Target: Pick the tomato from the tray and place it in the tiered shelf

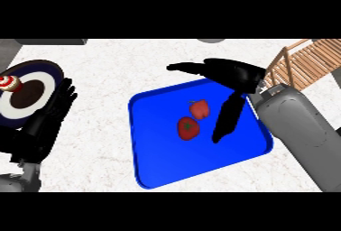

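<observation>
A blue tray (pixel 166 167) lies in the middle of the white counter. Two red items sit on it: a round tomato (pixel 188 128) with a green stem spot, and just behind it a lumpier red pepper (pixel 199 108). My right hand (pixel 233 74) hovers over the tray's far right part, open, its fingers stretched left and its thumb pointing down beside the tomato, to its right; I cannot tell whether the thumb touches it. The wooden tiered shelf (pixel 307 61) stands at the upper right, behind my right forearm. My left hand (pixel 47 119) rests open at the left edge.
A dark blue and white plate (pixel 41 72) with a small cupcake (pixel 9 83) on it sits at the far left, next to my left hand. Bare white counter lies between the plate and the tray.
</observation>
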You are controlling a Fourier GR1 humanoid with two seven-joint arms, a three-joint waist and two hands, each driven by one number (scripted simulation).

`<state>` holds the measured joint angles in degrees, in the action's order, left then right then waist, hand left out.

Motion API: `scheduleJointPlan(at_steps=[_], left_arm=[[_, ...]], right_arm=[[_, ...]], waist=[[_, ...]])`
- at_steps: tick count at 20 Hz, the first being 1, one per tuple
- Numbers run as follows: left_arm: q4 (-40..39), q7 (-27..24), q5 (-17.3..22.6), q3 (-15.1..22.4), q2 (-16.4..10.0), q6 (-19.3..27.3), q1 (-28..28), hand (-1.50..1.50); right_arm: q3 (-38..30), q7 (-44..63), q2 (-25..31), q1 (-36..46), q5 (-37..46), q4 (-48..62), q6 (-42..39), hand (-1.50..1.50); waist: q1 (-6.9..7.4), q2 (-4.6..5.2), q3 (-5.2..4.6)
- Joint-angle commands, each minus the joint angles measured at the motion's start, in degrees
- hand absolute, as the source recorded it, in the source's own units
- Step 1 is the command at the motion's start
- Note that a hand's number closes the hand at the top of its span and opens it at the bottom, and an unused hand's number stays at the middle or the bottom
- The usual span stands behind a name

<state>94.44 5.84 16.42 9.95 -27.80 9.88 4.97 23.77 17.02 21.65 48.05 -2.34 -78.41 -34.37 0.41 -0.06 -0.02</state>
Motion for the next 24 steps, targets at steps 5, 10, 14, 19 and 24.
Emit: scheduleJointPlan(at_steps=[5,10,14,19,24], left_arm=[[0.79,-0.67,-1.64,-0.6,1.45,-1.12,-2.22,0.0],[-0.39,-0.85,-4.07,-1.77,3.45,-2.25,-1.83,0.0],[0.63,1.89,-2.69,-4.58,2.19,-4.8,-0.93,0.0],[2.25,4.25,-3.93,-4.38,4.44,-3.74,-0.22,0.0],[1.97,2.47,-5.72,-4.73,5.76,-4.45,-1.79,0.0]], right_arm=[[8.24,3.61,-5.34,-0.57,13.68,-0.62,1.64,-1.5],[5.55,3.54,-8.84,-0.22,18.04,2.24,-0.66,-1.5],[6.84,2.44,-12.07,-0.77,22.09,3.84,-1.06,-1.5],[7.06,9.9,-14.27,-1.56,21.99,1.02,-7.57,-1.5],[6.55,7.08,-13.52,-0.39,25.8,5.98,-11.34,-1.5]], waist=[[0.25,0.04,0.01],[-0.02,0.06,0.01],[0.12,0.07,0.02],[-0.18,-0.02,0.01],[0.01,0.08,0.01]])
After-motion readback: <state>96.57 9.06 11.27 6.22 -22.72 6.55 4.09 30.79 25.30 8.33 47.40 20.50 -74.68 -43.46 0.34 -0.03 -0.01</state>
